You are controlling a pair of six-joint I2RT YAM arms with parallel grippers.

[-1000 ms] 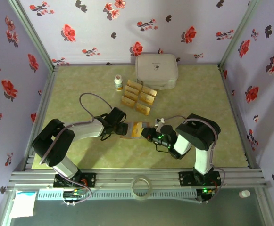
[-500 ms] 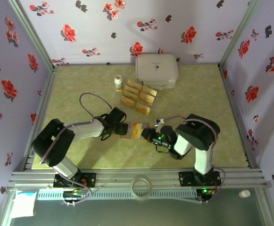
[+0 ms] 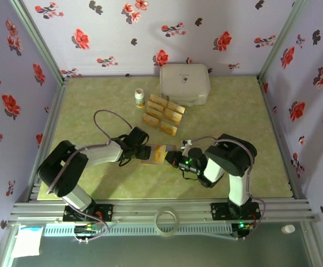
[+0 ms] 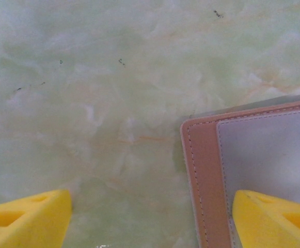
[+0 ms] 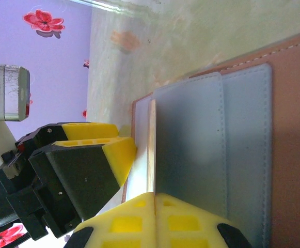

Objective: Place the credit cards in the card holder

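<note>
The card holder (image 3: 152, 159) lies open on the table between both arms, pinkish-tan with grey pockets (image 5: 206, 155). My right gripper (image 5: 155, 195) is shut on a credit card (image 5: 151, 144), seen edge-on as a thin gold strip at the mouth of a grey pocket. From above, that card (image 3: 162, 152) shows gold on the holder, beside the right gripper (image 3: 174, 161). My left gripper (image 4: 150, 217) is open; one yellow finger (image 4: 273, 217) rests on the holder's left flap (image 4: 206, 175), the other stands over bare table. Several more gold credit cards (image 3: 164, 114) lie in rows farther back.
A large white rounded box (image 3: 184, 83) sits at the back, with a small white bottle (image 3: 139, 98) to its left. Floral walls close in the green marbled table (image 3: 94, 111) on three sides. A tape ring (image 3: 166, 219) lies on the front rail.
My right arm has leaned slightly to the left toward the holder. The left arm and the holder have stayed put.
</note>
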